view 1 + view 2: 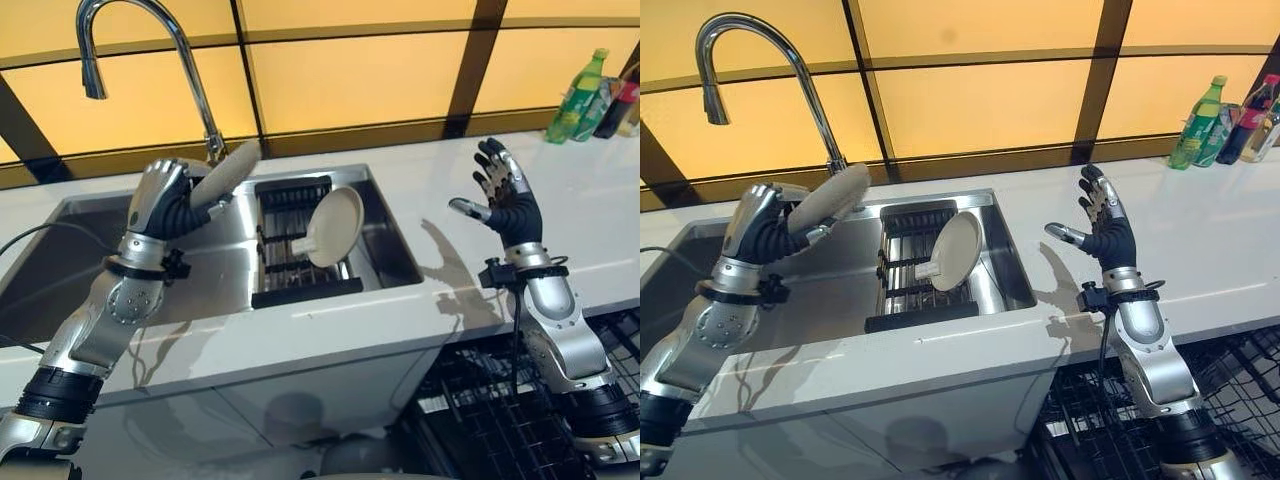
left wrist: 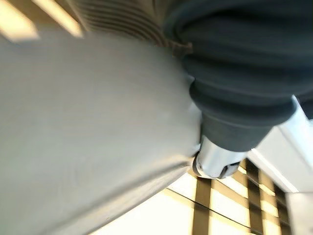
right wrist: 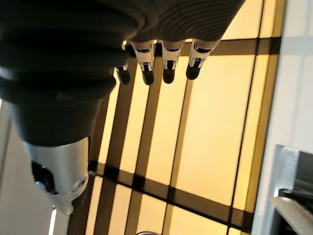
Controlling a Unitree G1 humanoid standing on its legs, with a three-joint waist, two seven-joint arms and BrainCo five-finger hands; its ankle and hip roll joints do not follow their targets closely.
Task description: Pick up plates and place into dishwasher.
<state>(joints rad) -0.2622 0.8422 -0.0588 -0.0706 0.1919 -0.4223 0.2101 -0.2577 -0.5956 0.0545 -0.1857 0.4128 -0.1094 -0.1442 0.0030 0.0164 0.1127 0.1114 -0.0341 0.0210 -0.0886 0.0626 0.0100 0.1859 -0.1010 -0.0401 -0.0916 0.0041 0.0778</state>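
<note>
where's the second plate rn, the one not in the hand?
In the eye views the plate stands on edge in the black rack inside the sink, right of the left hand.

A white countertop [image 1: 600, 230] is set with a steel sink [image 1: 60, 250], over which a curved chrome faucet [image 1: 150, 30] is arched. Behind it the wall is taken up by amber panels [image 1: 350, 70] — evenly lit, divided by dark bars. Bottles [image 1: 600, 95] are stood together at the counter's far right corner.

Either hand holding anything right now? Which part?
The left hand holds a plate by its lower rim, raised above the sink. The right hand is open over the counter, holding nothing.
</note>
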